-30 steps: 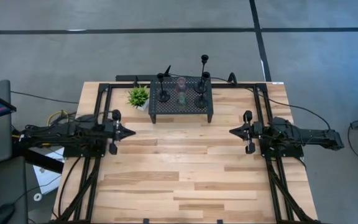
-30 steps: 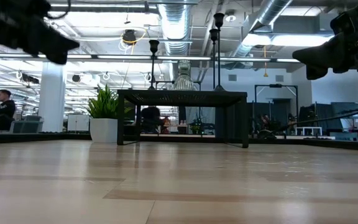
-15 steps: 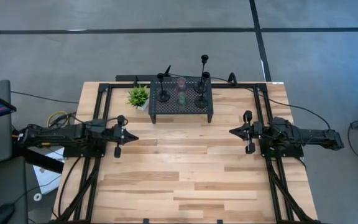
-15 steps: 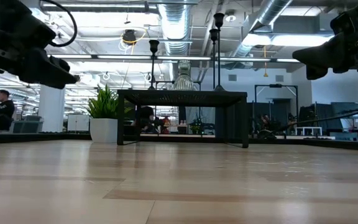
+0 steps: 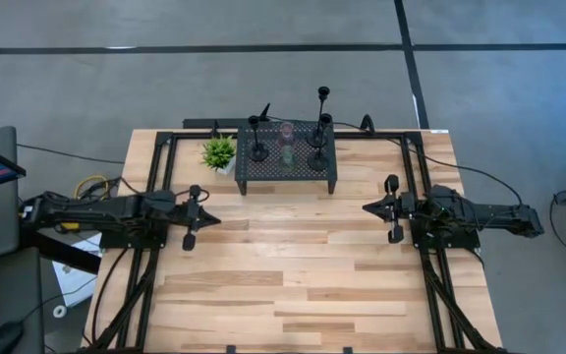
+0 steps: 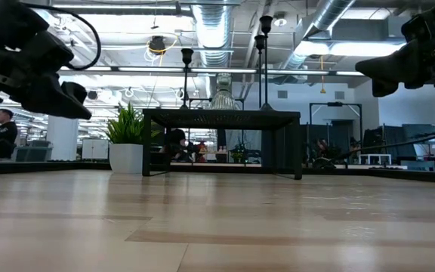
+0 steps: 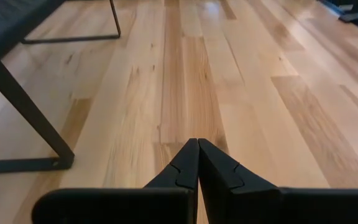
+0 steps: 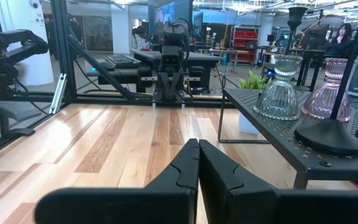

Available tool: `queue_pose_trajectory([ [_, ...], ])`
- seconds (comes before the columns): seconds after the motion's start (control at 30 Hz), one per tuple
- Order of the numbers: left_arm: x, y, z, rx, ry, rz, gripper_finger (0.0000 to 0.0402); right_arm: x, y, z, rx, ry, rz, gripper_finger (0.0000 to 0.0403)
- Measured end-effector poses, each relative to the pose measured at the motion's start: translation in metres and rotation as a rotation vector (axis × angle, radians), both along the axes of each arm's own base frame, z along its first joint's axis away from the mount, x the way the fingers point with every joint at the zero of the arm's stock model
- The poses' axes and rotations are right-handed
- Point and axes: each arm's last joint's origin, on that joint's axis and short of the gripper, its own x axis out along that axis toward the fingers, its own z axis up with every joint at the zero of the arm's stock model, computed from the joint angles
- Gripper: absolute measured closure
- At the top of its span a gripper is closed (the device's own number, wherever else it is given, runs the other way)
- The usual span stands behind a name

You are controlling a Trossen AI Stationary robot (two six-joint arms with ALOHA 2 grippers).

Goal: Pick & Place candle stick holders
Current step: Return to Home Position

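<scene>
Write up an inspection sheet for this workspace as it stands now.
Surface: wooden table, bare planks in front of the stand.
Job's things: three black candle holders, pink glass holder and green glass holder, all standing on the black perforated stand.
Clutter: small potted plant on the table beside the stand, on the left arm's side.
Grippers: left gripper and right gripper both shut and empty, above the table.
Cables: loose bundle off the table's edge by the left arm.
Surroundings: grey floor with dark tape lines; seated person far behind.
</scene>
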Motion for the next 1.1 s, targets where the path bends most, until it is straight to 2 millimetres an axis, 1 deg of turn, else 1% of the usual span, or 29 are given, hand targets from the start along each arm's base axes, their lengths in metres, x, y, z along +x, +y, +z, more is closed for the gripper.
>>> queue_pose_trajectory([
  [0.57, 0.007, 0.000, -0.012, -0.002, 0.133, 0.000, 0.0394, 0.000, 0.000, 0.000, 0.000, 0.000, 0.000, 0.0403],
  [0.9, 0.009, 0.000, -0.015, -0.002, 0.173, 0.000, 0.0394, 0.000, 0.000, 0.000, 0.000, 0.000, 0.000, 0.0403],
  [1.1, 0.009, 0.000, -0.015, -0.002, 0.168, 0.000, 0.0394, 0.000, 0.000, 0.000, 0.000, 0.001, 0.000, 0.0403],
])
